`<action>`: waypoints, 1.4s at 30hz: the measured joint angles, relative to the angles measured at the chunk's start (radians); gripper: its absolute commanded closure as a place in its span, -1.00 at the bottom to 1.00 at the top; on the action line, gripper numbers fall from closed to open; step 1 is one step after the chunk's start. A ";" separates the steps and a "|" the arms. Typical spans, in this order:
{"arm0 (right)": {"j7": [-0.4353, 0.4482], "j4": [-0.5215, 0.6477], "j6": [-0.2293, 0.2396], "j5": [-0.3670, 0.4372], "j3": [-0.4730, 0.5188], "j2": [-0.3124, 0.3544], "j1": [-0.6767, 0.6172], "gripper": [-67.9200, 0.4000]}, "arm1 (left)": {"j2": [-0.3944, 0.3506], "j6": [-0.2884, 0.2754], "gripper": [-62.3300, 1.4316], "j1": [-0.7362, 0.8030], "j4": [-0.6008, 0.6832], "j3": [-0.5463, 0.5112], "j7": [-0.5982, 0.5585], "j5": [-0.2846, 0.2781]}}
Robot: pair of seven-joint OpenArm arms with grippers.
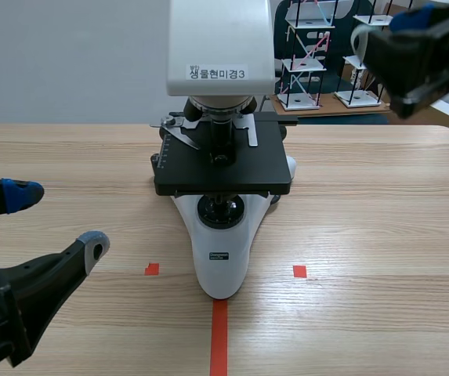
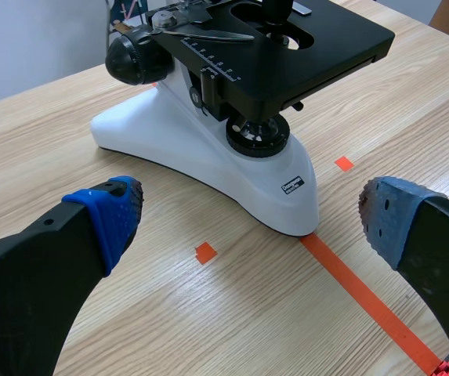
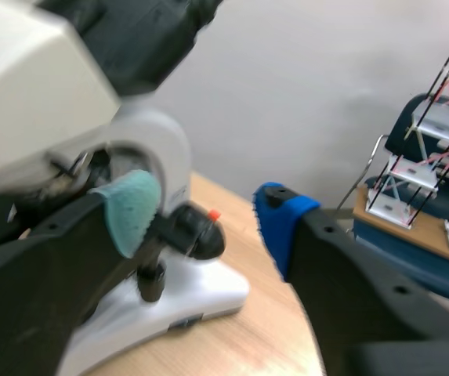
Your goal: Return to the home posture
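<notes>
A white and black laboratory microscope stands in the middle of the light wooden table. Its base is smooth glossy white plastic that narrows to a rounded nose. The nose touches the end of the orange-red tape line. Above the base there is the flat square black stage in matte metal, with a thin silver clip and a fine white scale on its edge. The head is a pale box with a small printed label.

The left gripper is low over the table, near the robot and well apart from the microscope. Its thick black fingers are spread wide and grasp nothing. In the left wrist view both dotted pads look blue and rough.

The right gripper is high above the far right part of the table, beside the microscope head. It is also released: one teal pad and one blue pad stand apart with nothing pressed between them.

Behind the table, thin-rod frame models stand on a wooden shelf.
</notes>
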 measured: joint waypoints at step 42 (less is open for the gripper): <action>0.474 -0.008 0.077 -0.430 0.052 -0.216 -0.553 -0.66 | 0.000 0.000 -0.87 0.000 0.000 0.000 0.002 0.000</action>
